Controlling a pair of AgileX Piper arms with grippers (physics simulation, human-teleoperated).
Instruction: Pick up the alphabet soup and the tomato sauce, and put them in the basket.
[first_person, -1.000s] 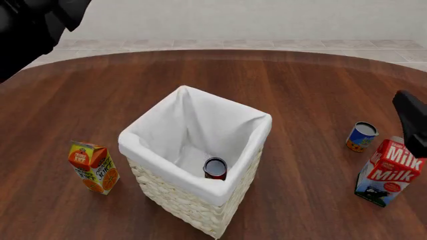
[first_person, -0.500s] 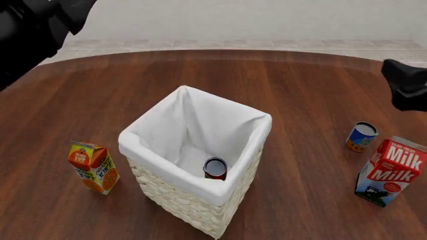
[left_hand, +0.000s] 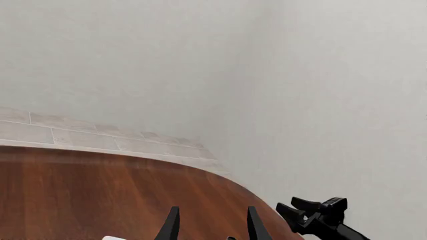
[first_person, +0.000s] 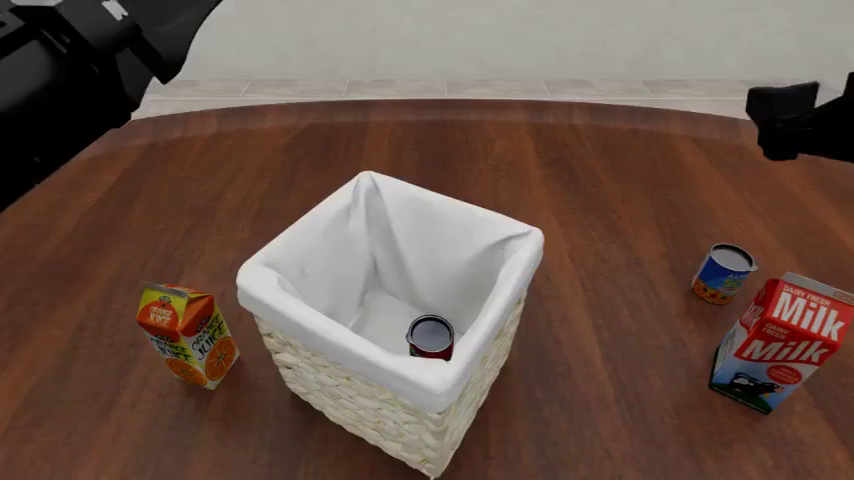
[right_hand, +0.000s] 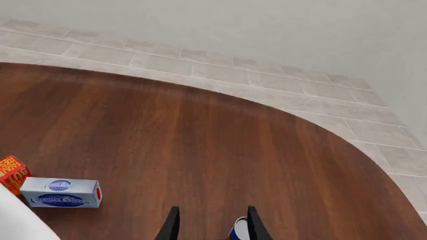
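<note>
Wooden table (first_person: 614, 200): tomato sauce (first_person: 430, 337) inside basket (first_person: 387, 400).

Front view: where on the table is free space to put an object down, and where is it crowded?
Bare wood lies between the orange juice carton and the basket, and between the basket and the alphabet soup. The right edge is crowded: the milk carton stands close to that can.

Table (first_person: 627, 180): polished dark wood, slight sheen. Basket (first_person: 387, 405): rough woven wicker, matt cloth lining. Milk carton (first_person: 781, 342): printed paperboard.

Dark wooden table (first_person: 627, 180), pale tiled floor (first_person: 454, 88), plain wall (first_person: 507, 35).
</note>
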